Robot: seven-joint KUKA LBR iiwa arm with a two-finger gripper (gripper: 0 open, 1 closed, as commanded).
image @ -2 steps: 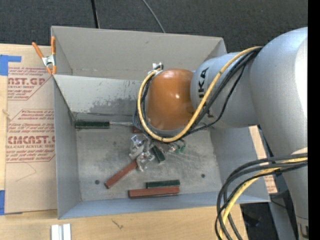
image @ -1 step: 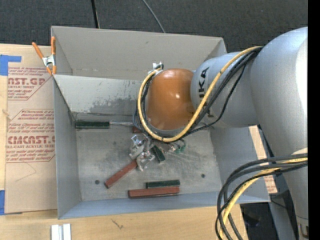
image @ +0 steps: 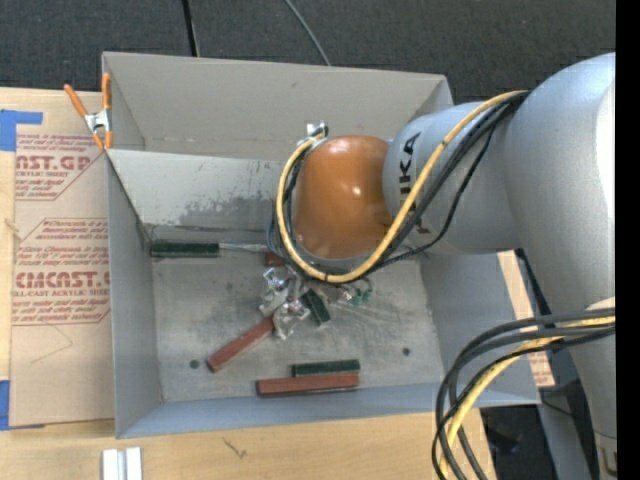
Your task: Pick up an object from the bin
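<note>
- Stick first: the thing closest to the pincer [image: 283,303] is a reddish-brown stick [image: 240,346]. It's thin, straight and the same plain colour end to end.
- It lies flat on the floor of the bin [image: 180,183], a bit left of the middle and apart from the walls.
- Its long axis runs on a diagonal. The lower end points at the front-left corner, and the upper end points up and to the right, stopping right at the pincer.
- The pincer is down low over that upper end. Honestly can't tell whether it's released or clenched, or whether it actually touches the stick.
- A small green block [image: 318,308] sits tilted just right of the pincer.
- A back green stick [image: 184,250] lies along the foot of the back wall, well apart from the rest.
- Near the front wall a front green stick [image: 325,368] lies just beside a front brown stick [image: 300,386]. The two are parallel and both run left to right.
- The bin is grey metal, its floor scuffed with pale scratches in the middle and dark smudges on the sloped back wall.
- The arm [image: 500,188] comes in from the right, with an orange cover [image: 340,208] above the pincer and yellow and black cables [image: 288,198] looped round it.
- The bin sits on a light wooden table [image: 300,453], with dark floor [image: 420,18] behind it.
</note>
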